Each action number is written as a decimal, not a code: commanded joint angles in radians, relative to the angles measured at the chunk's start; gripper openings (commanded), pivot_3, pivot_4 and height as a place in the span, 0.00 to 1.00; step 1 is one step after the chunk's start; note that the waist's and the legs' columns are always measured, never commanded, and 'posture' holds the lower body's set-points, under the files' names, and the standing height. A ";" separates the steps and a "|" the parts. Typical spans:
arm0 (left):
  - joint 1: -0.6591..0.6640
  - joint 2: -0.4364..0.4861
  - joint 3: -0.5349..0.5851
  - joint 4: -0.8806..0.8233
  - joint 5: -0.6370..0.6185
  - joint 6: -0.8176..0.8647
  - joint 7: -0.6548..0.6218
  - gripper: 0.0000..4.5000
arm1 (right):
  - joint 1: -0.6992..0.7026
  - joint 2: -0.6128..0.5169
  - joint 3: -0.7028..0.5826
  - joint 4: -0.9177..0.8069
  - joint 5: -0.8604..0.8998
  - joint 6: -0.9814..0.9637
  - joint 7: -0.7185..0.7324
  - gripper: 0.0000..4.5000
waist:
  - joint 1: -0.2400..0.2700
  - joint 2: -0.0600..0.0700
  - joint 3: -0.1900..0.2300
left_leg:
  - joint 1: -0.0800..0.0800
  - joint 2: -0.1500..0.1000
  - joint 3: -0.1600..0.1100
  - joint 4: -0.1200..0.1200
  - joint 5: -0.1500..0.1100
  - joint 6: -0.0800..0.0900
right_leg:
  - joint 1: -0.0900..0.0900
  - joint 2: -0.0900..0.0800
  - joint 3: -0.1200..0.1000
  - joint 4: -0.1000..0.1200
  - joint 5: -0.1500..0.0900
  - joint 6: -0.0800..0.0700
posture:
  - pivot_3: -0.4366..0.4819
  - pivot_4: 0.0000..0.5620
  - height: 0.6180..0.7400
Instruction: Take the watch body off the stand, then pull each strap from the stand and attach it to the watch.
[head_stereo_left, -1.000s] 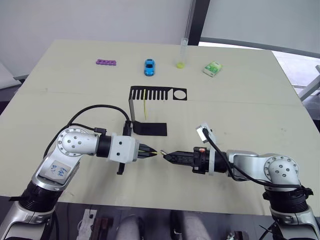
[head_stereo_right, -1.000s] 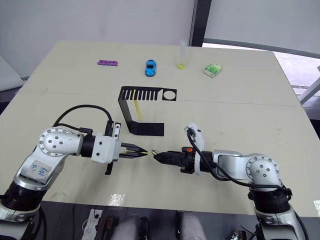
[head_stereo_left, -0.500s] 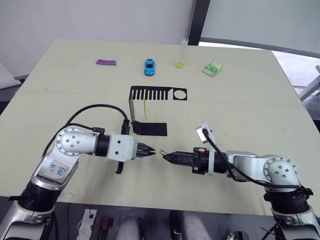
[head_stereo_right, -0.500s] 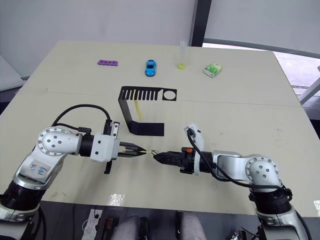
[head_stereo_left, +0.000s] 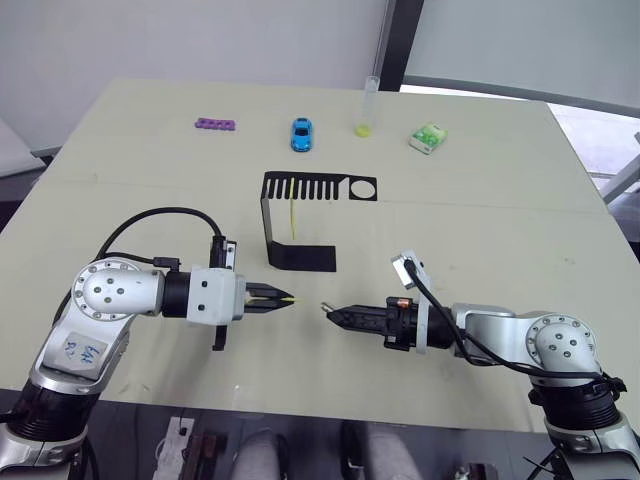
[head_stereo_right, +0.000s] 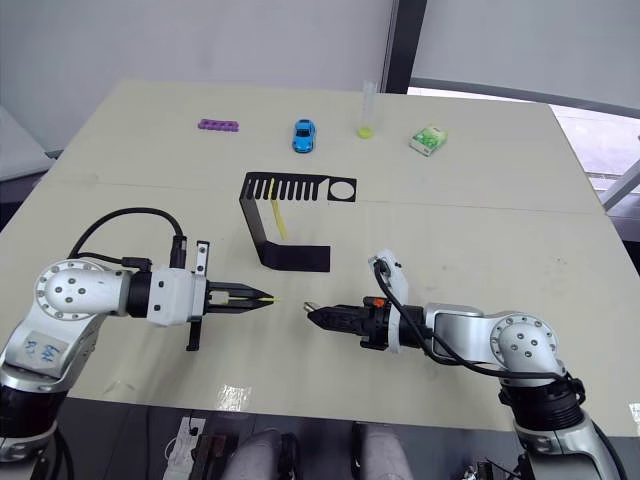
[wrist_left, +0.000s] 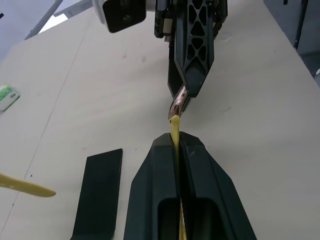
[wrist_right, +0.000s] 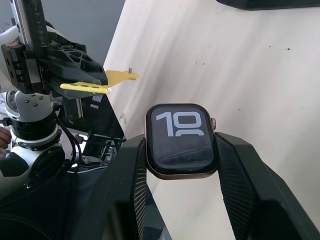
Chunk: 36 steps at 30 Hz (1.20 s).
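Dark-screened watch body (wrist_right: 181, 140) (white numerals)

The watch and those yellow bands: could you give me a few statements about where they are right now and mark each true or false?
1. The right gripper has its fingers shut on the watch body. True.
2. The left gripper holds a yellow strap. True.
3. That strap is already joined to the watch body. False: a gap separates them.
4. Both straps are off the stand. False: one yellow strap hangs from it.
5. The blue toy car lies on the stand's foot. False: it lies beyond the stand.
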 joint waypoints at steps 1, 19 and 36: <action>-0.025 -0.006 -0.004 -0.026 0.003 -0.006 0.011 0.00 | -0.008 -0.009 -0.006 -0.033 0.020 -0.011 0.017 0.34 | -0.001 0.000 0.000 | 0.000 0.000 0.000 0.000 0.000 0.000 | 0.000 0.000 0.000 0.000 0.000 0.000 | 0.48 0.27 1.00; -0.046 -0.028 -0.047 0.005 0.041 -0.037 0.001 0.00 | -0.003 0.002 0.002 -0.044 0.019 -0.025 0.013 0.34 | 0.000 0.000 0.000 | 0.000 0.000 0.000 0.001 0.000 0.000 | 0.000 0.000 0.000 0.000 0.000 0.000 | 0.48 0.27 1.00; -0.078 -0.048 -0.086 0.022 0.068 -0.027 0.015 0.00 | 0.003 0.001 0.009 -0.058 0.028 -0.036 0.006 0.34 | 0.000 0.000 0.000 | 0.000 0.000 0.000 0.001 0.000 0.000 | 0.000 0.000 0.000 0.000 0.000 0.000 | 0.48 0.27 1.00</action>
